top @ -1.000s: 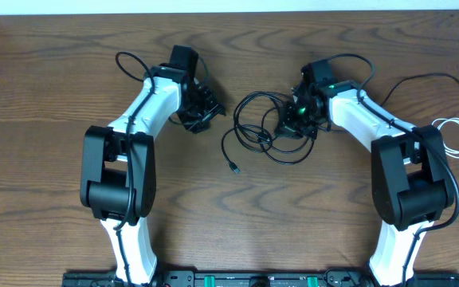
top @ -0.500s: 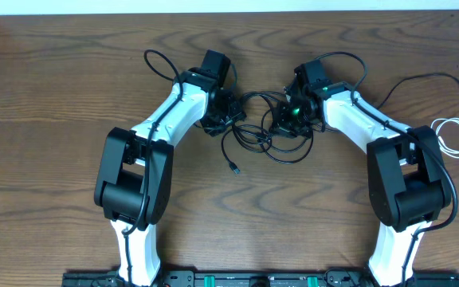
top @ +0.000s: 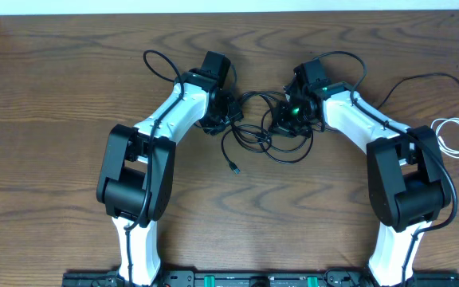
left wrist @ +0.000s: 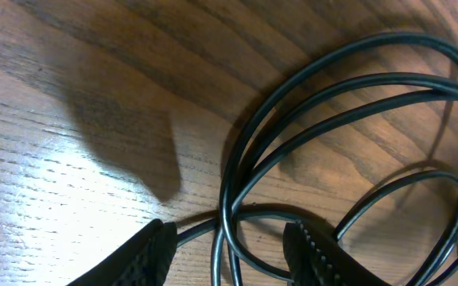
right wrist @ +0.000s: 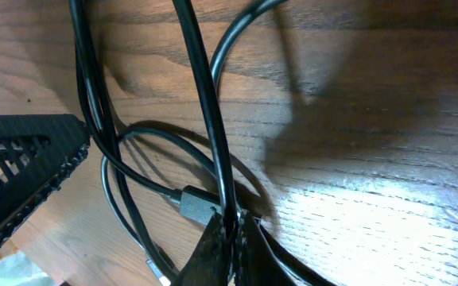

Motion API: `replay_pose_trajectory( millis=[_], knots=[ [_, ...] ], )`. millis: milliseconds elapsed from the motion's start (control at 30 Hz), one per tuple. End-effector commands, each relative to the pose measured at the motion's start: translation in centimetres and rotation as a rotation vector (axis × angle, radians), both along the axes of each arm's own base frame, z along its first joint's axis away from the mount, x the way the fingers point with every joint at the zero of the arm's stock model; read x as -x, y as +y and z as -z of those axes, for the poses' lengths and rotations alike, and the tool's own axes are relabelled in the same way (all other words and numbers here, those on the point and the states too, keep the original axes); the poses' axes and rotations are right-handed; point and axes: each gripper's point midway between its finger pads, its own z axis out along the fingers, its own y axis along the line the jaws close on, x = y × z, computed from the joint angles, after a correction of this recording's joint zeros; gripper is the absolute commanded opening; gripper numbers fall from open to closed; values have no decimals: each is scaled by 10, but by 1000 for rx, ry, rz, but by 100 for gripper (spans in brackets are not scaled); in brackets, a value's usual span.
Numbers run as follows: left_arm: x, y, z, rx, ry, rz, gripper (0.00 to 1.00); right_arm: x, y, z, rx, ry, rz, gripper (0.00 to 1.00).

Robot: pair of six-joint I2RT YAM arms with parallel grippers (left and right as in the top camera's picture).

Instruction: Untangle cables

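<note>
The black cords (top: 265, 134) lie in a loose knot of overlapping loops at the middle of the table (top: 54, 96), toward the far side, with one plug end (top: 234, 168) trailing out on the near side. The white cord (top: 453, 135) sits coiled by itself, well apart at the right edge. The black strands look thin, light and limp, with a smooth, probably slippery jacket. I judge they will drag their neighbours along rather than hold a shape, so pulls should be slow and short. The best hold is a single strand just behind a plug, where the body stops the fingers sliding off. A grip across a bundle would only tighten the knot. At the right of the tangle, the right gripper (right wrist: 229, 238) has its tips pressed together on one black strand, just beside a small grey plug (right wrist: 197, 205). At the left of the tangle, the left gripper (left wrist: 229, 254) is low over the wood, its fingers (left wrist: 145, 254) apart and straddling two or three strands without pinching any.
</note>
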Motion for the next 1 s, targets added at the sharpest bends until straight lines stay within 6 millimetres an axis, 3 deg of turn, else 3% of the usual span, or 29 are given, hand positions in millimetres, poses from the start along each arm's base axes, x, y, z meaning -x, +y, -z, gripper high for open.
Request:
replay_pose_trajectory(
  millis=[0, 500, 767, 967],
  knots=[
    [5, -3, 9, -21, 17, 9, 45, 3, 4, 3, -4, -1, -27, 1],
    [17, -17, 13, -39, 52, -30, 38, 3, 4, 3, -4, 0, -27, 1],
    [20, -17, 37, -64, 96, -75, 37, 4, 4, 3, -3, 2, -27, 1],
    [21, -16, 41, -65, 108, -75, 14, 6, 7, 4, -2, 3, -37, 1]
  ],
)
